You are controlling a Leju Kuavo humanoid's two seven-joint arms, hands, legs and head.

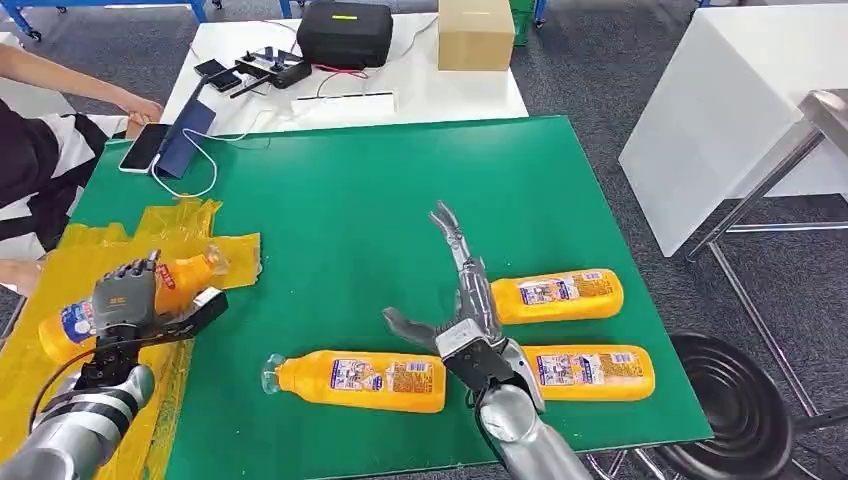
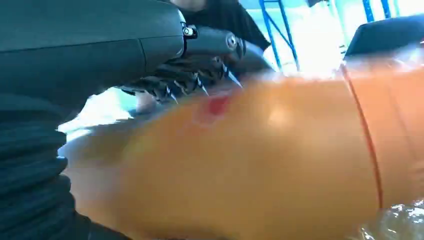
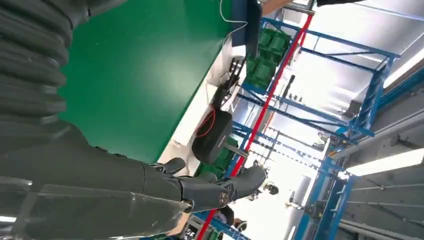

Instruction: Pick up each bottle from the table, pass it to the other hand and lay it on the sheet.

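Note:
An orange bottle (image 1: 62, 325) lies slanted over the yellow sheet (image 1: 40, 400) at the table's left, its clear cap end (image 1: 214, 262) pointing towards the middle. My left hand (image 1: 135, 300) is open at its middle, fingers over the top and thumb along the near side. Seen from the left wrist, the bottle (image 2: 260, 160) is a blur close under the hand (image 2: 200, 55). My right hand (image 1: 462, 305) hovers open with fingers spread over the green table (image 1: 340, 200). Three more orange bottles lie near it: one at front centre (image 1: 360, 380), two at the right (image 1: 558, 296) (image 1: 590, 370).
A person (image 1: 35, 170) sits at the table's left edge, beside a phone (image 1: 143, 148), a dark blue folder (image 1: 186, 135) and a white cable. The white table behind carries a black case (image 1: 345, 32) and a cardboard box (image 1: 476, 33). A black stool (image 1: 740, 410) stands at the right.

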